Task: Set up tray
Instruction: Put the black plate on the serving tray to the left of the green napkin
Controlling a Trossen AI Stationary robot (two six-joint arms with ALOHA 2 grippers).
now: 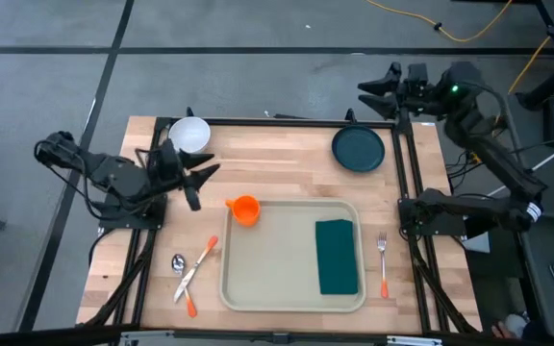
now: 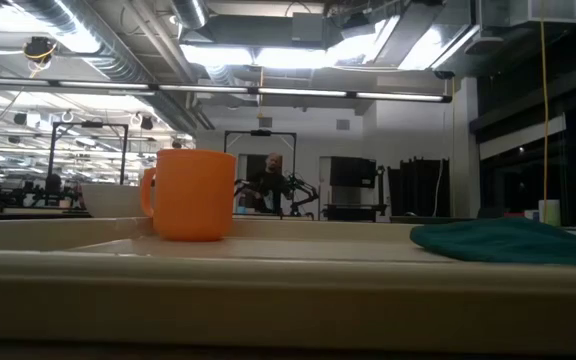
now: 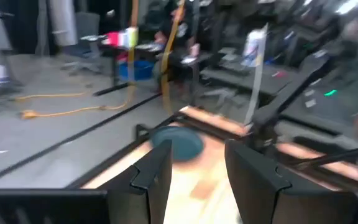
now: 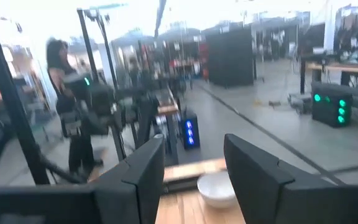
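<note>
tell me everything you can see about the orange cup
The small orange plastic cup stands upright with its open mouth up at the far left corner of the large beige rectangular plastic tray. A short handle sticks out toward the left arm's side. From above nothing shows inside it. No tool touches it, and the dark green folded cloth lies well apart.

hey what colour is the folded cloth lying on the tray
Dark teal-green cloth, on the beige tray; clearest in the high view.
</note>
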